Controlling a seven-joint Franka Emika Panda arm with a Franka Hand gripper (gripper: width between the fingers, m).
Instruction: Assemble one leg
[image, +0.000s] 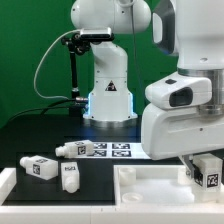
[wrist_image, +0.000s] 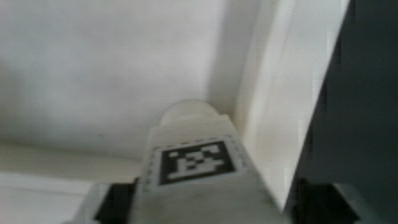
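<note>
My gripper (image: 205, 172) is closing on one leg (image: 208, 174), a chunky white post with a square tag on its side, at the exterior view's lower right. In the wrist view this leg (wrist_image: 196, 150) sits between the two dark fingers (wrist_image: 114, 203), and its tip points at the inner corner of a white raised edge on the wide flat white tabletop piece (wrist_image: 89, 80). I cannot tell whether the tip touches it. The tabletop piece (image: 150, 190) lies below the gripper. Three more legs lie loose at the exterior view's left: (image: 40, 167), (image: 70, 150), (image: 71, 179).
The marker board (image: 110, 150) lies flat on the dark table in front of the arm's base (image: 108, 95). A white raised rim (image: 8, 185) runs along the exterior view's lower left. A dark strip of table (wrist_image: 365, 90) shows beside the tabletop piece's edge.
</note>
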